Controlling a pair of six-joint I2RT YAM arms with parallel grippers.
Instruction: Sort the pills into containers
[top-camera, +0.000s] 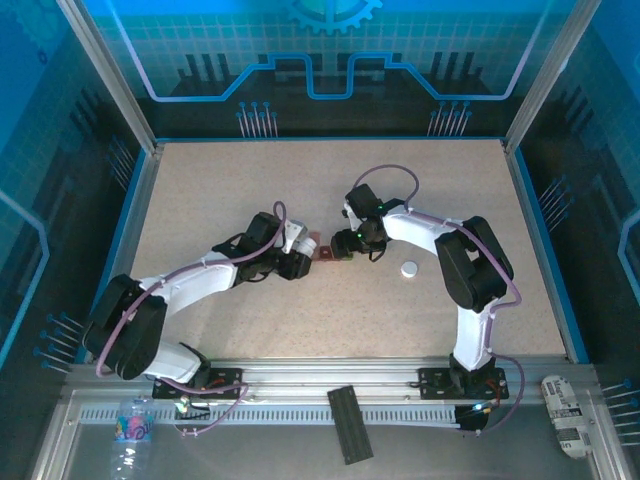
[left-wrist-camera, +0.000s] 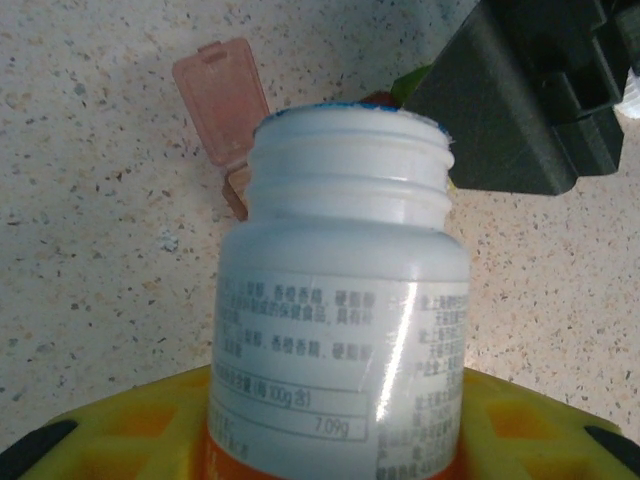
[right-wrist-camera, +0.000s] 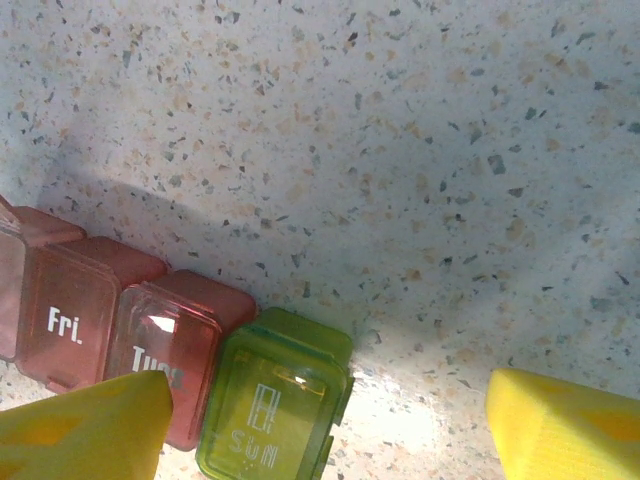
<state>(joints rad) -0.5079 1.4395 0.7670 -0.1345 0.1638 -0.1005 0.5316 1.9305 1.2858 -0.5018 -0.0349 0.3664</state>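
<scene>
Right wrist: three red containers (right-wrist-camera: 75, 320), one green container (right-wrist-camera: 275, 405).

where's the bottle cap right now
Top view: the cap lies loose on the table, right of centre, between the containers and the right arm.

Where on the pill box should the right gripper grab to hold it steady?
Probably the green end compartment, pinched across the strip's narrow width from straight above by the right gripper. The pill box lies flat on the table, so only its side walls offer faces to pinch. The green lid is shut, and that end sits away from the open red lid.
</scene>
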